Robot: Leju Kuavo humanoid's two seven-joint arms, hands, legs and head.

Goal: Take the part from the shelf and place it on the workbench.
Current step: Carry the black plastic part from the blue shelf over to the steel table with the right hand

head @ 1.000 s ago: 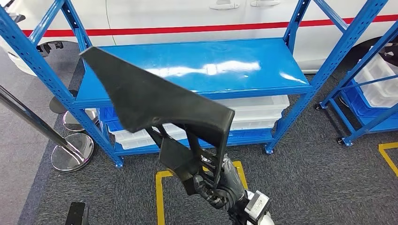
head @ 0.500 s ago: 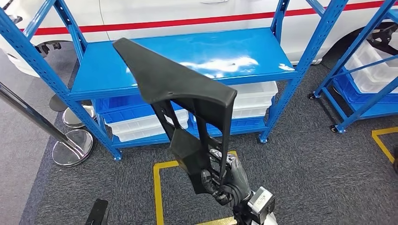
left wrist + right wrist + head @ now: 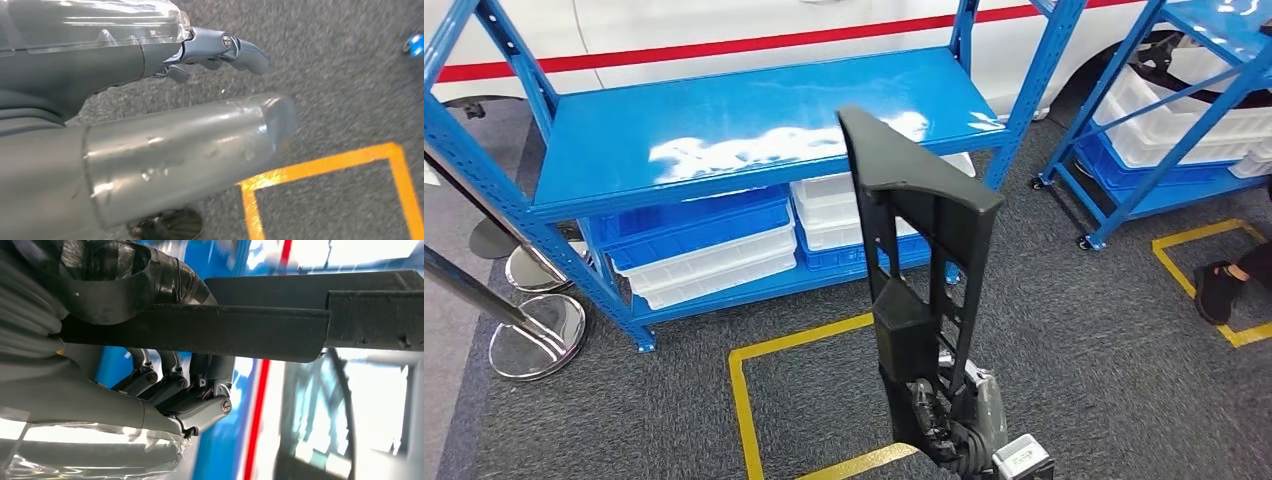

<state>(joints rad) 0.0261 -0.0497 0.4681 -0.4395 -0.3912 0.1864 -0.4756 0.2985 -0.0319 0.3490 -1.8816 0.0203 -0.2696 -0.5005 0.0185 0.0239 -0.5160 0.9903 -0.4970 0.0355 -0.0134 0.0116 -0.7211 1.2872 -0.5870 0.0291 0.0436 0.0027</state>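
The part (image 3: 914,220) is a long black plastic panel with a ribbed, slotted frame. It stands nearly upright in the middle of the head view, in front of the blue shelf (image 3: 724,130). My right hand (image 3: 949,420) grips its lower end from below. In the right wrist view the fingers (image 3: 175,390) wrap under the part's dark bar (image 3: 250,330), with the thumb on the other side. My left hand (image 3: 150,100) hangs over grey carpet, holding nothing, its fingers loosely extended.
White and blue bins (image 3: 704,250) sit on the shelf's lower level. A chrome stanchion base (image 3: 536,335) stands at the left. Yellow floor tape (image 3: 754,360) marks a box. A second blue rack (image 3: 1164,120) and a person's shoe (image 3: 1219,290) are at the right.
The whole view has swung, so the shelf now sits further left. The part has turned from broad-face and tilted to nearly upright and edge-on, still in my right hand.
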